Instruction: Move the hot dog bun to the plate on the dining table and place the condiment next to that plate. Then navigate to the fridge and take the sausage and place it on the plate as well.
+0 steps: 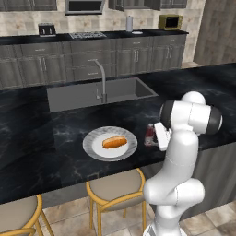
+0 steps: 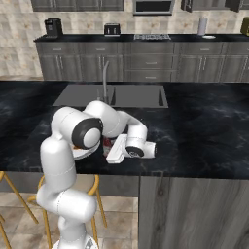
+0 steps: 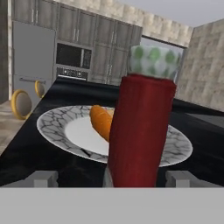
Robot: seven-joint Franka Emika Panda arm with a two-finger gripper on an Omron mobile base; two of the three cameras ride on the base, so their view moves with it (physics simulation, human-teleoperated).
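The hot dog bun [image 1: 114, 142] lies on the white centre of the marbled plate [image 1: 90, 146], which sits on the black dining table [image 1: 50, 156]. Just right of the plate, the red condiment bottle [image 1: 150, 133] stands upright on the marble. My gripper [image 3: 113, 178] is open around the bottle's base, with a fingertip [image 3: 43, 178] on either side and a gap to each. In the hand view the bottle [image 3: 140, 131] rises close in front, with the bun [image 3: 101, 121] and the plate [image 3: 52, 124] behind it. The sausage is out of view.
The sink [image 1: 92, 94] and faucet [image 1: 102, 83] are set into the counter behind the plate. Yellow-framed stools [image 1: 115, 193] stand under the near edge. My own arm [image 2: 78, 131] bends over the counter edge. A wall oven [image 3: 72, 57] and grey cabinets show far off.
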